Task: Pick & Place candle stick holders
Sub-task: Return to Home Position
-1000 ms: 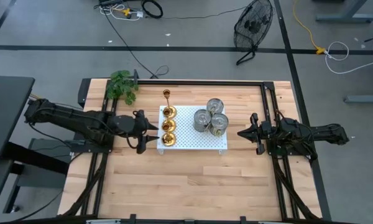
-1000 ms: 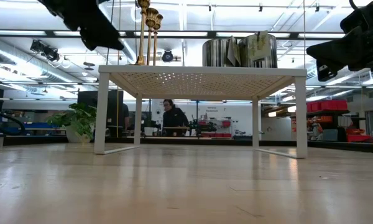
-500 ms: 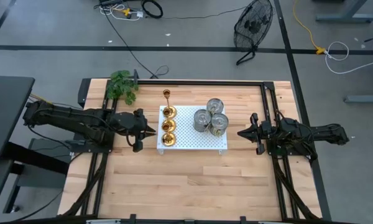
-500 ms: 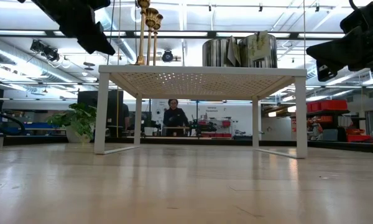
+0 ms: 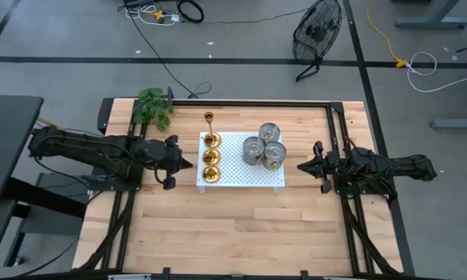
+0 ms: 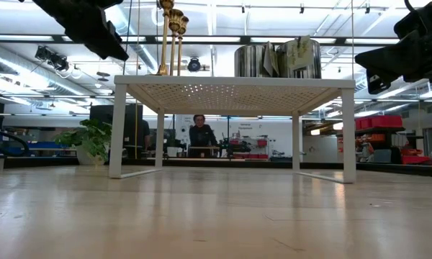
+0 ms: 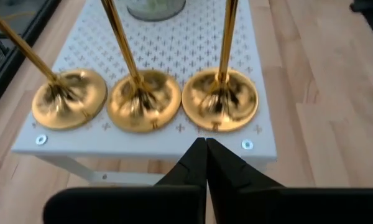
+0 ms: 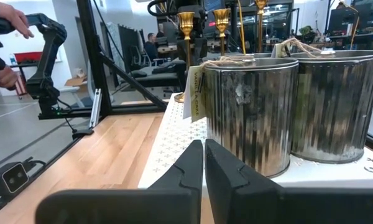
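Three gold candle stick holders [image 7: 143, 99] stand in a row on their round dished bases, along the left edge of a white perforated stand [image 5: 237, 175]. Each has a slim stem. In the high view they show as a gold column [image 5: 211, 158]; in the low view their stems [image 6: 171, 43] rise above the stand's top. My left gripper [image 5: 190, 163] hangs shut just left of the stand, its fingertips [image 7: 205, 144] pointing at the nearest-edge holder [image 7: 221, 99] and apart from it. At the table's right, my right gripper [image 5: 300, 166] waits shut, level with the stand's top.
Three ribbed metal tins [image 5: 265, 144] stand on the stand's far right part, close before my right gripper [image 8: 204, 146]. A small green plant [image 5: 153, 109] sits at the far left. A person [image 6: 199, 133] stands in the room beyond the table.
My left gripper has shut with nothing between its fingers and has drawn back a little from the holders toward the table's left edge, rolling slightly. The holders stand as before.
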`<control>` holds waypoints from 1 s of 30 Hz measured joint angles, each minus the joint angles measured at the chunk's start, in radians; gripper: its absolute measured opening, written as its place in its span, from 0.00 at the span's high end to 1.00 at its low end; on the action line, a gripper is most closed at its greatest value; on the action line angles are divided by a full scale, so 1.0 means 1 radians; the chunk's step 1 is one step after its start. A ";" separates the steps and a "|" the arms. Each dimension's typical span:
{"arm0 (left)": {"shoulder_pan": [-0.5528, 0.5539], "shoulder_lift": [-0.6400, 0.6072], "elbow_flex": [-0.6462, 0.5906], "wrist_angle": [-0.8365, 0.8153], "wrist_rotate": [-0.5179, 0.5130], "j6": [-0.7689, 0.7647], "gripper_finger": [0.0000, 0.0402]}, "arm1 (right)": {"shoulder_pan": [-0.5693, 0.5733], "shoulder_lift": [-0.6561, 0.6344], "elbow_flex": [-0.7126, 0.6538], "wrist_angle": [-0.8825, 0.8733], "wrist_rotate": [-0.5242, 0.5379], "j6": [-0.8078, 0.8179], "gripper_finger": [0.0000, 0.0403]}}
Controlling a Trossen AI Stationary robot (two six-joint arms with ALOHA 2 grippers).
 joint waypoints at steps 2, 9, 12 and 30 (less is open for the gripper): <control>0.000 -0.008 -0.001 -0.002 -0.001 0.005 0.99 | 0.000 0.000 0.000 0.000 0.000 0.000 0.95; 0.000 -0.067 -0.148 0.167 0.050 -0.031 0.99 | 0.000 0.000 0.000 0.000 0.000 0.000 0.95; -0.001 -0.093 -0.232 0.252 0.102 -0.052 0.99 | 0.000 0.000 0.000 0.000 0.000 0.000 0.95; 0.085 -0.408 -0.513 0.446 0.150 -0.034 1.00 | 0.000 0.000 0.000 0.000 0.000 0.000 0.95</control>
